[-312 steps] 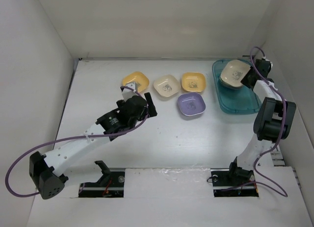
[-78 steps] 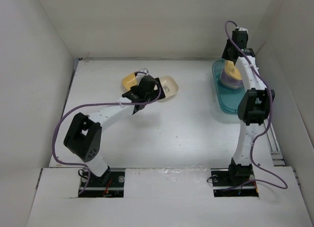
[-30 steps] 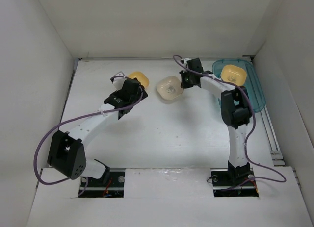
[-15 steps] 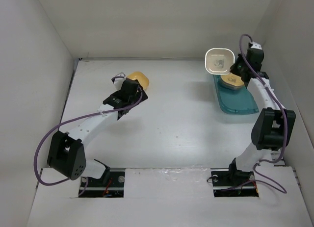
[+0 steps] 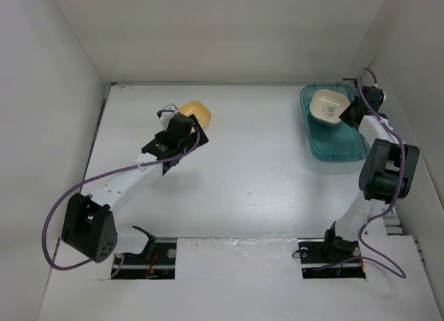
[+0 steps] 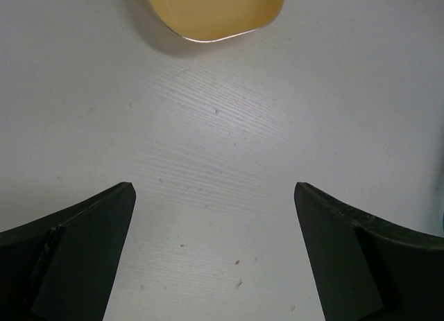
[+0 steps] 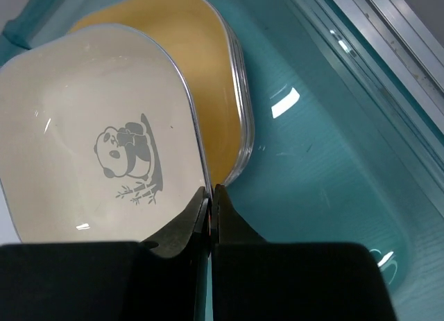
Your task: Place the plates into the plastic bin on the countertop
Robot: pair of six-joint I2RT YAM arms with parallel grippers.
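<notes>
Fingers point(image 7: 182, 227) of right gripper point(image 7: 210, 196) pinched shut on rim of cream plate point(image 7: 97, 148), at the edge nearest the wrist, panda print face up. Cream plate sits low inside bin point(image 7: 326, 161), toward bin's far end, overlapping binned yellow plate point(image 7: 208, 64) just beneath it. Cannot tell from the wrist view whether the two touch, and whatever lies under the yellow one is hidden. Top view agrees: right gripper point(image 5: 349, 113) over bin's right side, cream plate point(image 5: 326, 107) inside bin point(image 5: 336, 144) outline. Judgement: release is the step in hand for this arm. Plate lies straight ahead of the fingertips, so opening and backing off toward bin's right wall should leave it on the stack. Left gripper point(image 6: 214, 189) empty, fingers spread wide over bare countertop point(image 6: 222, 127). Lone yellow plate point(image 6: 215, 12) lies straight ahead, beyond the fingertips and not between them, roughly centred on the gap. In top view, lone yellow plate point(image 5: 195, 114) is well to bin's left, level with bin's far end, with left gripper point(image 5: 180, 123) just beside it. Left arm is clearly the nearer one. Plate is roughly square, no long axis to favour; bin's long axis runs near-to-far. Coming move turns on that forward offset: left gripper must advance until the plate's near rim enters the gap. Only this plate seen outside bin.
</notes>
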